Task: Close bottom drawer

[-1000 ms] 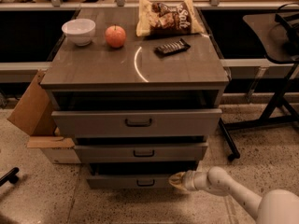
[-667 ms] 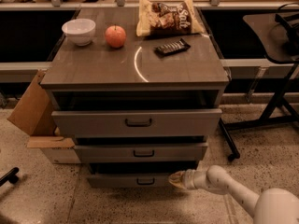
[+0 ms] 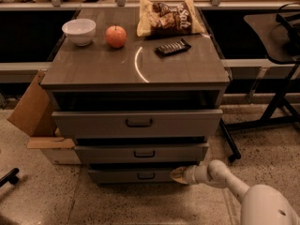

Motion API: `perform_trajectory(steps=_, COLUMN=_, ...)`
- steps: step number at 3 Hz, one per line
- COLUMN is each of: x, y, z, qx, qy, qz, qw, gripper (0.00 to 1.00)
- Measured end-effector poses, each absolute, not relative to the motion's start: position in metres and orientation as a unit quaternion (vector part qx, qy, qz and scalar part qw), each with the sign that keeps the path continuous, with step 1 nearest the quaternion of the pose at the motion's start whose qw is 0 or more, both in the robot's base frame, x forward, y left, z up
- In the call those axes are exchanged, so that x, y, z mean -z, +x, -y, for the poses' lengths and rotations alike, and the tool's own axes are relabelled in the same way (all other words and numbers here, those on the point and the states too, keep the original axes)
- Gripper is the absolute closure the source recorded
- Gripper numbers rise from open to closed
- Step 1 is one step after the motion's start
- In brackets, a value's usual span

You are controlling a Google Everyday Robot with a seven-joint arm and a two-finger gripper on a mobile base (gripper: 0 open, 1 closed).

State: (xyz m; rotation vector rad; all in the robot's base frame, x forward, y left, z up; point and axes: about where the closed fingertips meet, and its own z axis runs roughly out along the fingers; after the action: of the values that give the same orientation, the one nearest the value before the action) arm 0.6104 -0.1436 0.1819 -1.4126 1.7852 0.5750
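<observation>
The bottom drawer is the lowest of three grey-brown drawer fronts, with a small black bar handle. It stands slightly out, with a dark gap above it. My gripper comes in from the lower right on a white arm and its tip touches the right end of the bottom drawer's front. The middle drawer and the top drawer also stand out from the cabinet, the top one furthest.
On the cabinet top are a white bowl, an apple, a chip bag and a dark snack bar. A cardboard box leans at the left. A black stand's legs are at the right.
The gripper has moved a little toward the cabinet and stays against the bottom drawer's right end. The drawer is further in.
</observation>
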Motion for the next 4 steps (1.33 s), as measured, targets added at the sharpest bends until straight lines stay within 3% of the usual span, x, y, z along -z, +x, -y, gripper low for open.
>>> perform_trajectory(steps=2, x=-0.187, y=0.595, z=0.144, qx=-0.243, qy=-0.58, qz=-0.682, qw=0.374, gripper=1.0)
perform_trajectory(steps=4, x=-0.231, y=0.507, z=0.143, qx=-0.287, qy=-0.646, qz=-0.604, qw=0.368, gripper=1.0)
